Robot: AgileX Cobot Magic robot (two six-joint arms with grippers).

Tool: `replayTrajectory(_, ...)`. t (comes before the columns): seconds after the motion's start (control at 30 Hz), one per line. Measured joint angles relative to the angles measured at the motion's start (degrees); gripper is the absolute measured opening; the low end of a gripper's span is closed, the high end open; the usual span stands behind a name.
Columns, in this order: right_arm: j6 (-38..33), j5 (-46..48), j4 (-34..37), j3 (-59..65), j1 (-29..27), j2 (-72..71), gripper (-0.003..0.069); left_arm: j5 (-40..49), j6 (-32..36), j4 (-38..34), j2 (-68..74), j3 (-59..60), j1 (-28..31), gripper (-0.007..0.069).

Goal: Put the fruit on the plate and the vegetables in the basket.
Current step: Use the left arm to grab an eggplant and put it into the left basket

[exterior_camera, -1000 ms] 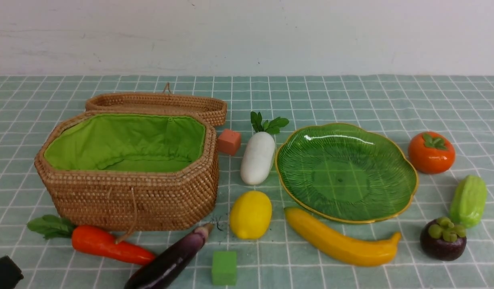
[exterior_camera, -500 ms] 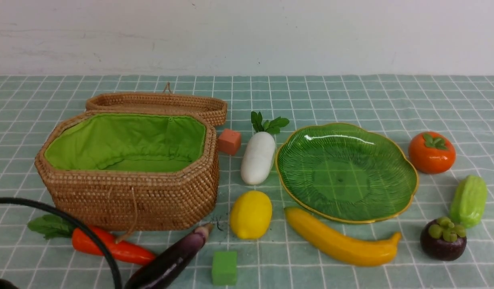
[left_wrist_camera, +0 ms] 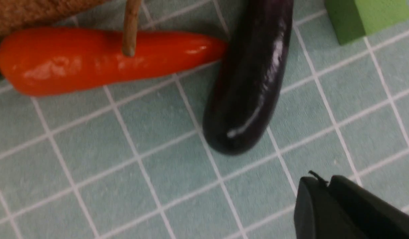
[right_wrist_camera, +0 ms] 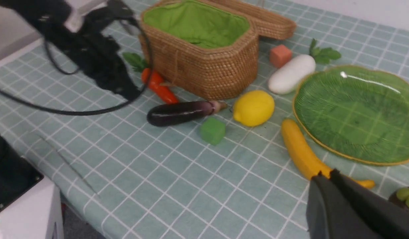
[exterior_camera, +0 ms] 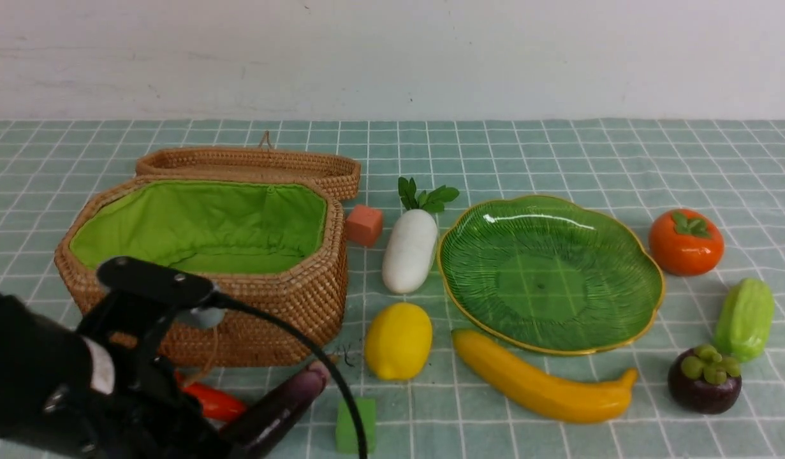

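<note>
The open wicker basket [exterior_camera: 284,312] with green lining stands at the left, and the green leaf plate [exterior_camera: 548,274] lies empty at centre right. The carrot [left_wrist_camera: 91,59] and eggplant [left_wrist_camera: 251,83] lie in front of the basket. The radish [exterior_camera: 410,252] lies between basket and plate. The lemon [exterior_camera: 398,341] and banana [exterior_camera: 539,386] lie in front of the plate. The persimmon [exterior_camera: 685,243], gourd [exterior_camera: 744,319] and mangosteen [exterior_camera: 703,382] lie to its right. My left gripper [left_wrist_camera: 319,181] is shut and empty, above the cloth near the eggplant's round end. My right gripper [right_wrist_camera: 325,174] is shut and empty, high up, nearer me than the banana.
An orange-red cube [exterior_camera: 365,224] sits left of the radish. A green cube [exterior_camera: 344,427] sits by the eggplant. My left arm [exterior_camera: 60,382] and its cable cover the carrot's leaves and the basket's lower front. The basket's lid [exterior_camera: 252,162] lies open behind it.
My left arm has come up from the bottom left corner into the front view and moved right. It now covers most of the carrot and part of the eggplant. No objects moved.
</note>
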Motion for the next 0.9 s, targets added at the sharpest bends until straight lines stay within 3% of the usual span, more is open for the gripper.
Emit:
replayTrajectory(0.2,-4.2,0.6,2.3,-0.1,0.8,0.0,0.0005,-7.2,-0.1,2.5,11.0,-0.2,0.0,0.0369)
replayTrajectory(0.33,-5.1,0.6,3.5,-0.1,0.8,0.0,0.0006,-10.4,-0.1,4.5,15.2,-0.3,0.0,0.0469)
replayTrajectory(0.43,-5.1,0.6,3.8,-0.1,0.8,0.0,0.0008,-12.2,-0.1,5.5,17.7,-0.5,0.0,0.0476)
replayTrajectory(0.6,-5.1,0.6,4.0,-0.1,0.8,0.0,0.0013,-12.7,-0.1,5.6,19.7,-0.7,0.0,0.0383)
replayTrajectory(0.9,-5.1,0.6,4.4,-0.1,0.8,-0.8,0.0020,-12.5,-0.1,5.7,19.8,-0.9,0.0,0.0384)
